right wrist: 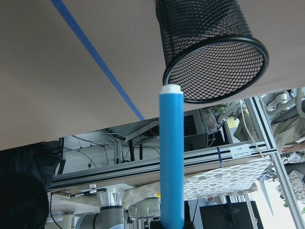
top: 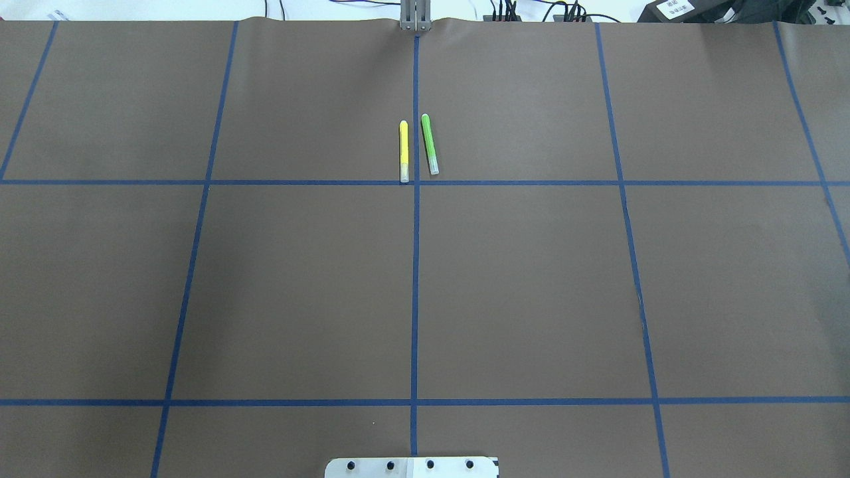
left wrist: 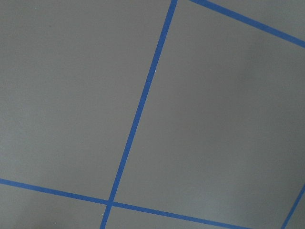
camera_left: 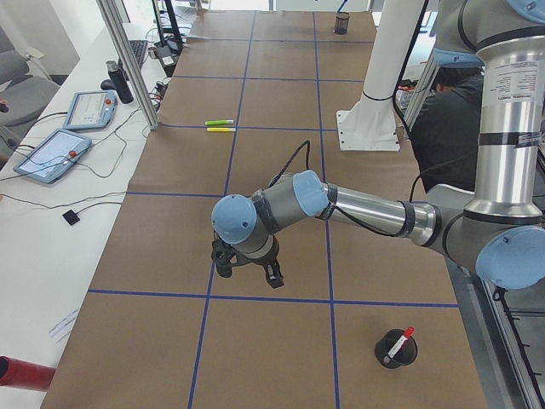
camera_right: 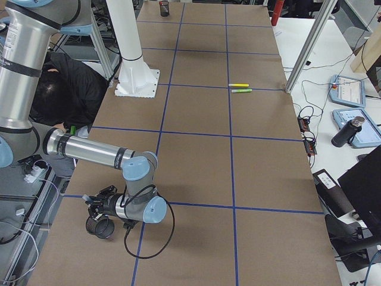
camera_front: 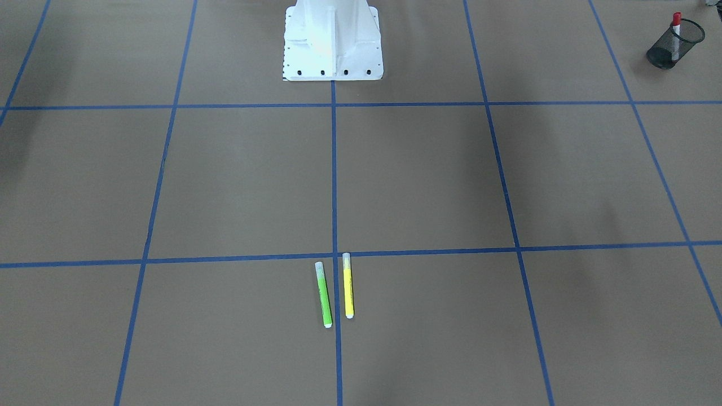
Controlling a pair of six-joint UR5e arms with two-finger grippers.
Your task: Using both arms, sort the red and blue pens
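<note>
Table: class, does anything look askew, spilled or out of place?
Nothing stands out. The green highlighter lies slightly slanted beside the yellow highlighter; the red marker leans in its mesh cup; the blue highlighter is held, not dropped.

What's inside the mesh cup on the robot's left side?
One red-capped marker leans inside the black mesh cup, cap poking above the rim. The cup's bottom is hidden by its wall.
</note>
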